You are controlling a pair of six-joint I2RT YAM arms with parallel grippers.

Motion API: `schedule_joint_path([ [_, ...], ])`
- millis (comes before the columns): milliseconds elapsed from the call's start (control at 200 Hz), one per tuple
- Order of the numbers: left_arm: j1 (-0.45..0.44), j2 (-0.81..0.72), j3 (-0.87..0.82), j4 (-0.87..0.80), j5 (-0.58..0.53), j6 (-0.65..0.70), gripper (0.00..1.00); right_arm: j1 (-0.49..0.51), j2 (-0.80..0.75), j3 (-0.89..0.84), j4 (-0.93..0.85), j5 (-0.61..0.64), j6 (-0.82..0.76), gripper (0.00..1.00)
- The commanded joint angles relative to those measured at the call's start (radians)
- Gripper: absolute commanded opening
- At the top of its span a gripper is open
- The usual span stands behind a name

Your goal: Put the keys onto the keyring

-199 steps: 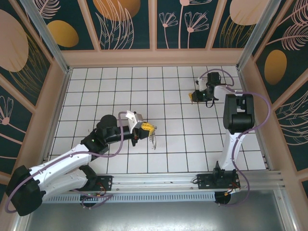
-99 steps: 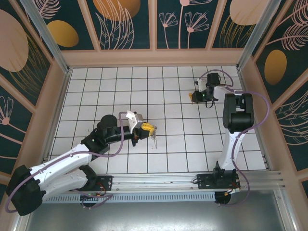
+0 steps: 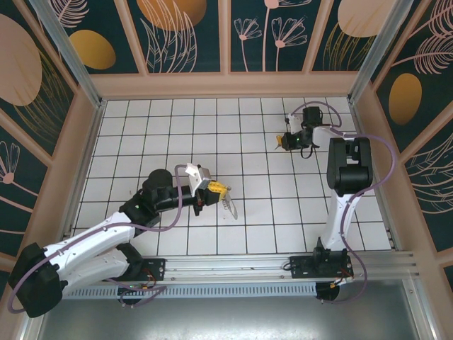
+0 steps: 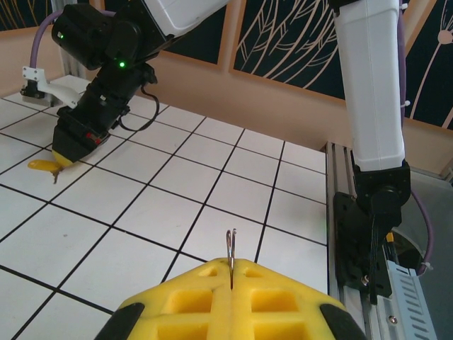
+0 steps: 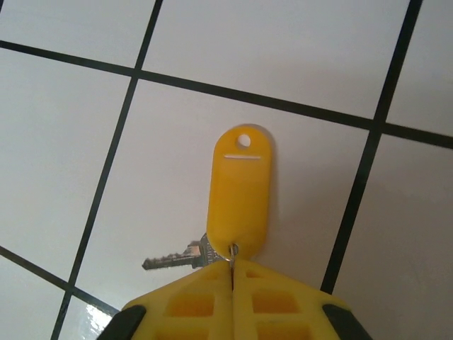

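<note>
One white tiled desk point(image 3: 248, 234) with black grid lines filled a booth of dark teal wall panels point(image 3: 191, 42) painted with pale plants and orange ovals. Along its near edge ran one grey metal rail point(image 3: 233, 263) carrying two white-and-black arms. The left arm point(image 3: 92, 244) reached high toward the middle of the desk. The right arm point(image 3: 345, 191) stood upright by the right wall and bent toward the far right tiles. In the left wrist view its white link point(image 4: 368, 85) and black base point(image 4: 371, 227) rose at the right.

The left gripper point(image 3: 219, 188) point(image 4: 231, 269) had its yellow jaws pressed together on the keyring point(image 3: 228, 203) point(image 4: 231, 248), one thin grey metal loop that stuck out past the tips and showed edge-on from the wrist. The right gripper point(image 3: 284, 142) point(image 5: 232, 268) point(image 4: 62, 150) was well apart from it across several open tiles. Its yellow jaws were clamped on the little link of the keys point(image 5: 233, 212): one oval yellow plastic tag point(image 5: 239, 177) point(image 4: 41, 166) and one small silver metal key point(image 5: 172, 261), which lay to the tag's left in the right wrist view. Both sat low over a far-right tile; whether they touched it could not be told.
</note>
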Motion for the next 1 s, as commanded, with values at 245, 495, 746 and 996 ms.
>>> schedule_joint_path([
  [245, -0.003, -0.007, 0.035, 0.009, -0.011, -0.016, 0.00, 0.046, -0.205, -0.188, 0.160, -0.015, 0.037, 0.00],
  [495, -0.003, -0.015, 0.099, -0.114, -0.073, 0.052, 0.00, 0.242, -0.485, -0.388, 0.356, -0.020, 0.080, 0.00],
  [746, -0.002, -0.065, 0.208, -0.315, -0.204, 0.147, 0.00, 0.400, -0.722, -0.487, 0.427, -0.135, 0.090, 0.00],
  [996, -0.003, -0.132, 0.257, -0.428, -0.257, 0.221, 0.00, 0.491, -0.986, -0.604, 0.482, -0.373, 0.060, 0.00],
])
